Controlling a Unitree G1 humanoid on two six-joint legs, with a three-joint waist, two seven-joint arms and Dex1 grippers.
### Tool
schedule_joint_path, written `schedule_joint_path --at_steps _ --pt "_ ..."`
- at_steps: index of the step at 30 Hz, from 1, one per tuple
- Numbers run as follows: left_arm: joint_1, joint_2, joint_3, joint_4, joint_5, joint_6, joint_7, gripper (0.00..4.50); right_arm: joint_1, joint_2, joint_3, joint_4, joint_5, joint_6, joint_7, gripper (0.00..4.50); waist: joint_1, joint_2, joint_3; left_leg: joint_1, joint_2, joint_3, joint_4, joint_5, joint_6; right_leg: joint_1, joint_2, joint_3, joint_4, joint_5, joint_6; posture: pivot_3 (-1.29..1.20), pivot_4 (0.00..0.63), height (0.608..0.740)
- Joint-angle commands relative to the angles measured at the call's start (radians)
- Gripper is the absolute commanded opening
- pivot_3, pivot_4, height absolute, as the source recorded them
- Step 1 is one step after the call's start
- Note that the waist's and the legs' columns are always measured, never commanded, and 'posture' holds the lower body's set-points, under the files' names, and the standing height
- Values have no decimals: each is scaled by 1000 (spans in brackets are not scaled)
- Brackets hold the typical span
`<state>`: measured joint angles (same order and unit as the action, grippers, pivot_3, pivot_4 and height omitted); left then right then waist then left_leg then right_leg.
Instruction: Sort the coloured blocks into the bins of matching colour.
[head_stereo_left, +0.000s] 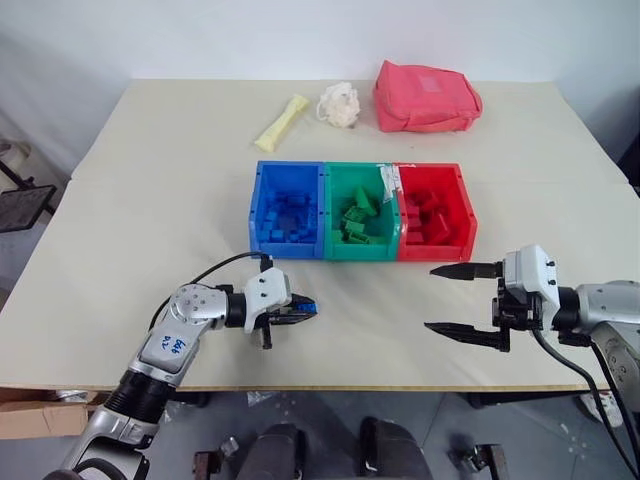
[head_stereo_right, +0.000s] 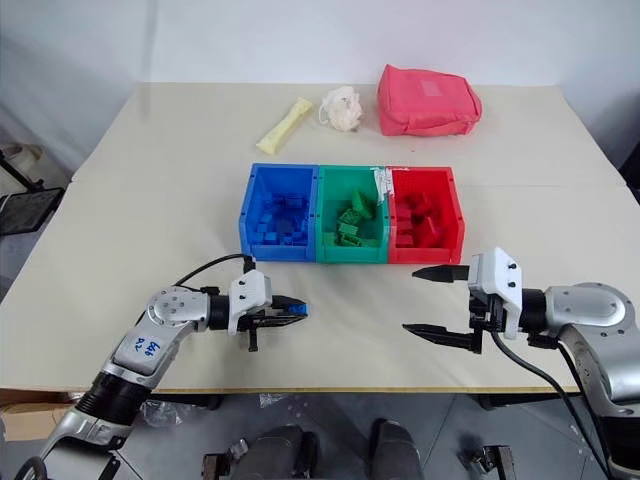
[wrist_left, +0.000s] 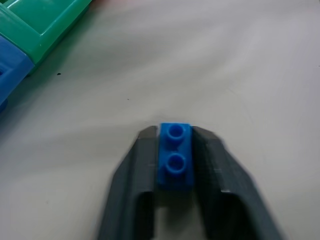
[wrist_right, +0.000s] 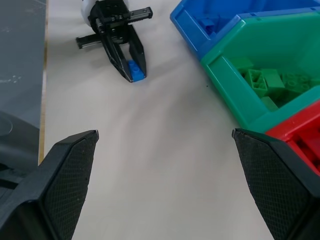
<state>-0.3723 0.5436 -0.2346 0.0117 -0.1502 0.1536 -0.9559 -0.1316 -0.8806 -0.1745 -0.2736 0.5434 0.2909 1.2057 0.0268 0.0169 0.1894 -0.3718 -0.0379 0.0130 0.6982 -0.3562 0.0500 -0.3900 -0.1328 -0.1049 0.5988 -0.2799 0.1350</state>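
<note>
A small blue block (wrist_left: 175, 155) with two studs sits clamped between the black fingers of my left gripper (head_stereo_left: 304, 310), low over the table in front of the blue bin (head_stereo_left: 288, 210). The same gripper (wrist_right: 135, 72) with the block appears in the right wrist view. The blue, green (head_stereo_left: 362, 212) and red (head_stereo_left: 436, 212) bins stand joined in a row at mid-table, each holding several blocks of its own colour. My right gripper (head_stereo_left: 445, 299) hovers wide open in front of the red bin, nothing between its fingers.
A pink fabric bag (head_stereo_left: 425, 96), a white crumpled ball (head_stereo_left: 339, 103) and a pale yellow wrapper (head_stereo_left: 282, 122) lie at the table's far side. The table's front edge (head_stereo_left: 340, 388) runs just below both grippers.
</note>
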Motion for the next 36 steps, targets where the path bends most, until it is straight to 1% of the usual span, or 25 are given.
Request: schedule_joint_path --at_steps 1,5,9,13,16,18,20,22,23,26,29,33,35,36 --pt "-37 -13 68 -35 -35 41 41 478 4 12 -46 -20 24 -12 -20 4500 1 0 0 0 0 0 0 0 0 0 0 0 0 0 0 0 150 740" --pt "-77 -15 125 -59 -50 90 83 478 -7 18 -49 -10 30 -16 -33 4500 2 0 0 0 0 0 1 0 0 0 0 0 0 0 0 0 150 740" --pt "-169 -21 205 -38 -68 119 152 478 -59 42 -51 15 49 -12 -59 4500 1 -1 0 0 0 0 0 0 0 0 0 -1 0 0 0 0 150 740" --pt "-280 -56 252 90 -45 80 238 478 -106 54 -35 43 47 -15 -57 4500 3 -1 0 0 -1 0 1 0 0 0 1 -3 1 0 0 0 150 740" --pt "-323 -77 235 177 -29 -12 215 478 -126 59 -25 60 40 -17 -52 4500 2 -1 0 0 -1 0 0 0 0 0 1 -4 2 0 1 0 150 740" --pt "-344 -90 218 217 -41 -27 176 1209 -139 58 -17 71 34 -21 -45 4500 2 -1 0 0 -1 1 0 0 0 -1 1 -5 2 0 1 0 150 740" --pt "-356 -99 216 234 -61 -29 144 1729 -150 56 -15 81 29 -26 -41 4500 1 -1 1 -1 -1 1 0 0 0 -1 1 -5 2 0 1 0 150 740" --pt "-362 -103 221 245 -70 -33 126 2378 -156 55 -14 87 26 -29 -40 4500 1 -1 1 -1 -1 1 0 0 1 -1 1 -5 2 0 1 0 150 740" --pt "-363 -103 224 248 -72 -34 118 2590 -159 54 -13 89 25 -30 -39 4500 1 -2 1 -1 -1 1 0 0 1 -1 1 -5 2 0 1 0 150 740" --pt "-370 -96 232 264 -70 -29 109 3551 -166 54 -12 96 20 -32 -37 4500 1 -2 1 -1 -1 1 1 0 1 -1 1 -5 2 0 1 0 150 740" --pt "-370 -82 266 258 -87 -32 108 4444 -164 50 -17 101 17 -34 -31 4500 1 -2 1 -1 -1 1 1 0 1 -1 1 -5 2 0 1 0 150 740" --pt "-287 -27 304 142 -184 35 13 4479 -156 26 -29 129 2 -49 -5 4500 -3 -1 1 -1 -1 1 0 0 1 -1 1 -5 2 0 1 0 150 740" --pt "-212 16 337 87 -255 61 -64 4479 -144 -5 -31 175 -28 -78 30 4500 -5 -1 1 -1 -1 1 0 0 1 -2 1 -4 2 0 1 0 150 740" --pt "-166 48 346 62 -261 66 -90 4479 -140 -20 -35 206 -40 -95 49 4500 -5 -1 1 -1 -1 1 0 0 1 -2 1 -4 2 0 1 0 150 740"
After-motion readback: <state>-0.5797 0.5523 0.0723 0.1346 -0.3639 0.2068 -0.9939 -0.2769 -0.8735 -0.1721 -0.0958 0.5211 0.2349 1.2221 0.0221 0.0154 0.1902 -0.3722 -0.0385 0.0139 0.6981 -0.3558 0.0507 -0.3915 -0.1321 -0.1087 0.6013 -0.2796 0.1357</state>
